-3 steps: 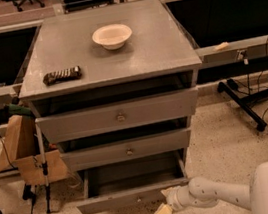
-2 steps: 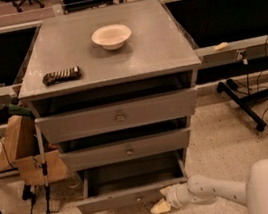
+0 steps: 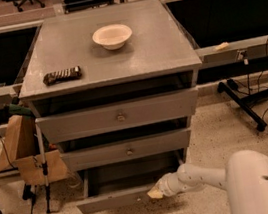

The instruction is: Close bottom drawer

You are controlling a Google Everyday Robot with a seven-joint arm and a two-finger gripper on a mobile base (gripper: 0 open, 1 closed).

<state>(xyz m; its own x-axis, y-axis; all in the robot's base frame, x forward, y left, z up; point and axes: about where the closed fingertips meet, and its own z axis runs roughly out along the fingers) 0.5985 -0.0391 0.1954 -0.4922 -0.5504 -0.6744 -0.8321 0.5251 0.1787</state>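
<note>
Speckled floor (image 3: 219, 131) lies under a grey cabinet (image 3: 160, 49) with three drawers. The bottom drawer (image 3: 113, 201) stands pulled out, and its front runs left from the gripper (image 3: 155, 192), which meets its right part. Whether the gripper is spread or closed cannot be told. Above it sit the middle drawer (image 3: 96, 156) and the top drawer (image 3: 85, 121). Higher up are one bowl (image 3: 112, 35) and, to the left, one dark bar (image 3: 61, 75).
</note>
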